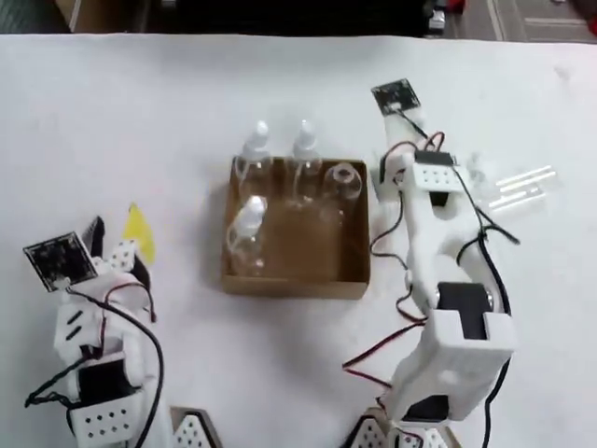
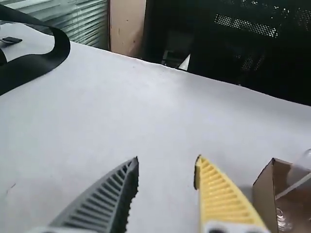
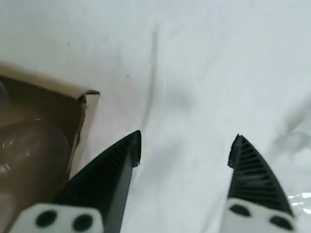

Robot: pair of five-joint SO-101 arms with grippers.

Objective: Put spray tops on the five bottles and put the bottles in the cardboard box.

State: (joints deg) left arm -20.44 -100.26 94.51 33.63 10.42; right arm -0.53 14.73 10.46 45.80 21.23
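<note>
Bright, even light floods the white table, leaving it almost washed out around the cardboard box. Shadows are faint and soft-edged, the plainest a grey smudge just beside the box's corner. Small glints sit on the clear bottles inside the box. Behind the box, past the table, the room is dark.

You see the left gripper held open above the white table. Its grey ribbed finger and yellow ribbed finger stand apart, with bare tabletop between their tips. Just beside the outer side of the yellow ribbed finger, note a corner of the cardboard box, with part of a clear bottle rising behind its wall. On the grey ribbed finger's side, a black band curves across the table farther off, and past the far table edge you find slatted blinds, a wooden panel and dark equipment.
</note>
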